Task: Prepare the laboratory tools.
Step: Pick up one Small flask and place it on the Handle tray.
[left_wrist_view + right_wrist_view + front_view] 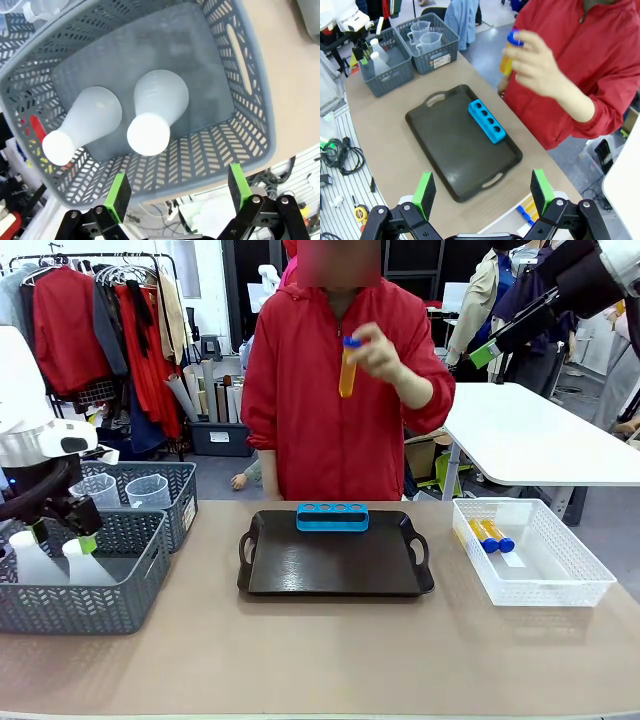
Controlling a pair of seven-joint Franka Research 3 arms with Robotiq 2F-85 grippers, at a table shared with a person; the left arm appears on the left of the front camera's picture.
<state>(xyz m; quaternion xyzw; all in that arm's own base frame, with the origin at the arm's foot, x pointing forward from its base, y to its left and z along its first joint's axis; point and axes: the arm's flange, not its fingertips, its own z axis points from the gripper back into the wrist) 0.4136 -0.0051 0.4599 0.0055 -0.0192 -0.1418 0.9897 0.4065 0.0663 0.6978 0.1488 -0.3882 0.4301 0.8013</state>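
Note:
Two translucent white conical flasks stand in the near grey mesh basket. My left gripper hangs open just above them, holding nothing. Two clear measuring jugs sit in the basket behind. The blue rack stands empty at the far edge of the black tray. The person's hand holds one orange blue-capped tube at chest height. Two more tubes lie in the white lattice bin. My right gripper is open, high to the right of the tray.
The two grey baskets fill the table's left side and the lattice bin its right. Bare tabletop runs along the front edge. The person stands close behind the tray at the far side. A white table stands behind at the right.

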